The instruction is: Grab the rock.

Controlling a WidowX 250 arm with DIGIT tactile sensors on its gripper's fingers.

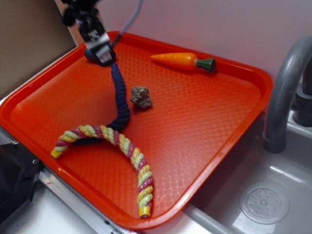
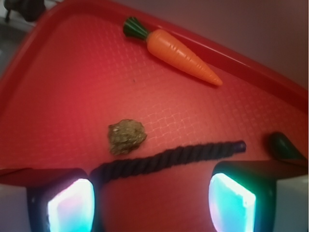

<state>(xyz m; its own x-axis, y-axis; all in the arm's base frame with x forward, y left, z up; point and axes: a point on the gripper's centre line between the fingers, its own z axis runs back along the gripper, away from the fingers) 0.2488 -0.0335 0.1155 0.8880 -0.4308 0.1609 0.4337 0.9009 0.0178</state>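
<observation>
Black arm (image 1: 85, 19) with a braided grey cable (image 1: 127, 22); the hand (image 2: 152, 198) has glowing teal-white pads (image 2: 71, 205).

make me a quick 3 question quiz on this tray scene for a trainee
1. True or false: the rock touches the carrot toy.
2. Multiple choice: what lies between the tool and the rock in the wrist view? A) the carrot toy B) the dark navy rope C) the faucet
3. Fill in: every toy rests on the orange ____.

Key
1. False: they lie apart, the carrot nearer the tray's far rim.
2. B
3. tray. The tool is open, its two fingers wide apart with nothing between them.
</observation>
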